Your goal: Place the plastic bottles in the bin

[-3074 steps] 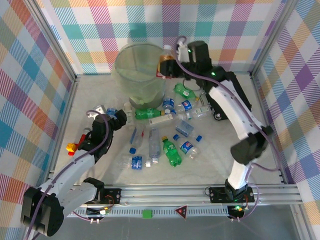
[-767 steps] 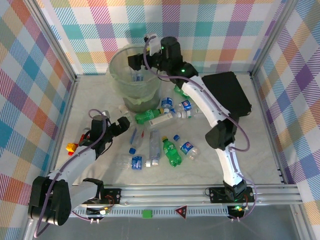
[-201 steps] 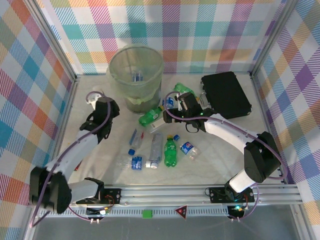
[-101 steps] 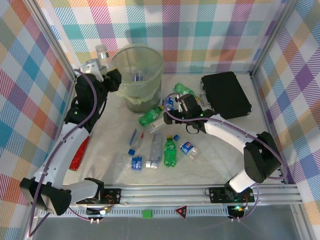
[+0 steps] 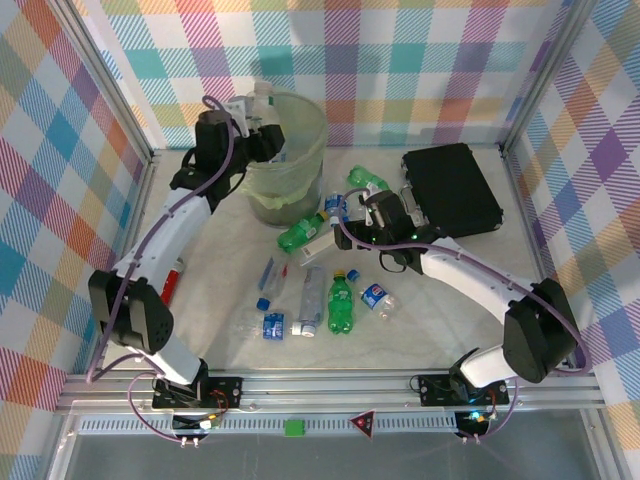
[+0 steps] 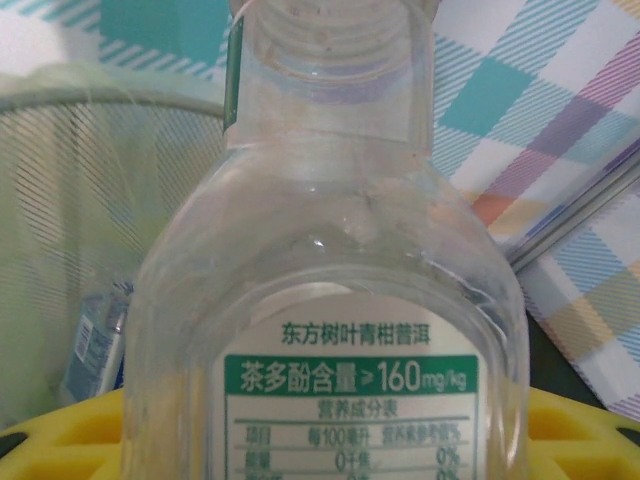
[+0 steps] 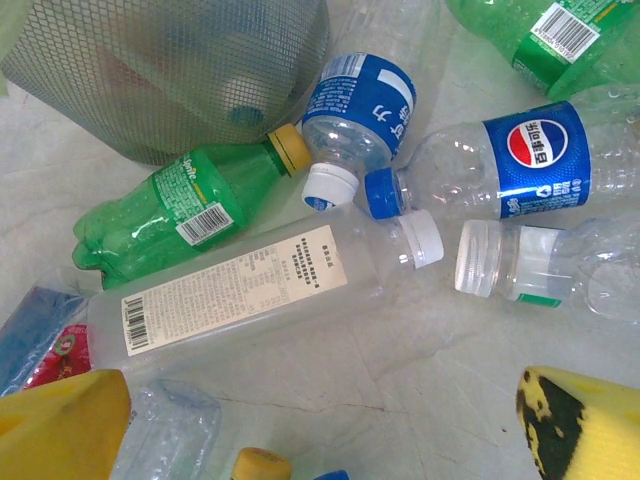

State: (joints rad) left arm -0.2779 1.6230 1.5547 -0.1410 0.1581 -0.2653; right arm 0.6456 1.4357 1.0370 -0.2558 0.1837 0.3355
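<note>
Clear bottle, top and base past the left-wrist view's edges.

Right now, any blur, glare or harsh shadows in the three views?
Left wrist: the held clear bottle is very close, its large label print sharp, the bin behind it soft. Right wrist: the green bottle and its neighbours on the table are crisp; the yellow pads at the bottom corners are blurred. Top external: even light, faint shadows, no strong glare.

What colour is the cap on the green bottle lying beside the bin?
Yellow; the cap on that green bottle shows best in the right wrist view.
</note>
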